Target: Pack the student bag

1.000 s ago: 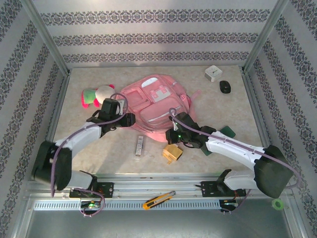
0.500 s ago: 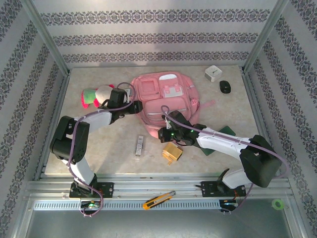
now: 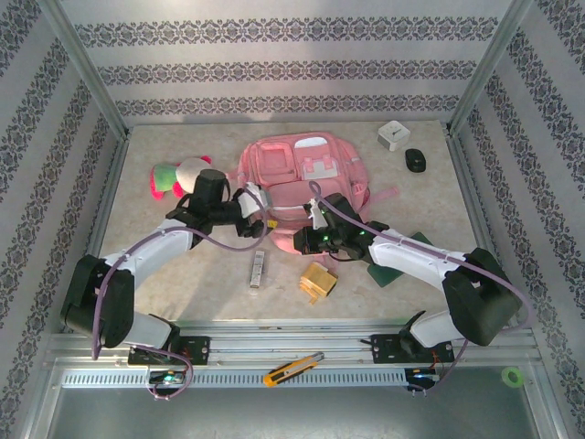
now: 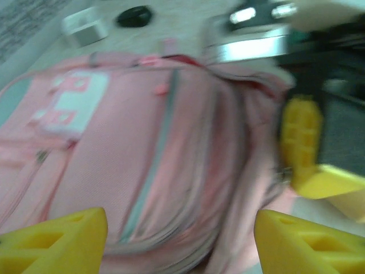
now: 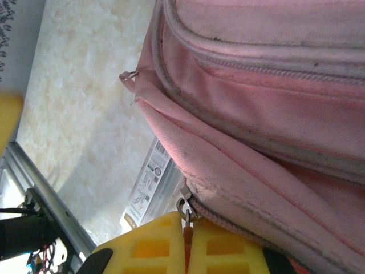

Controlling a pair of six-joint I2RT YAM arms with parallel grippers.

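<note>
Where seams run, the student bag (image 3: pixel 283 169) looks grimy.

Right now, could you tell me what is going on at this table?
Two robot arms are working on the pink bag in the middle of the table. The right gripper is shut on a zip pull at the bag's near edge. The left gripper is open, facing the bag's side and holding nothing. A plush toy and a yellow block lie loose beside the bag, not yet packed.
</note>
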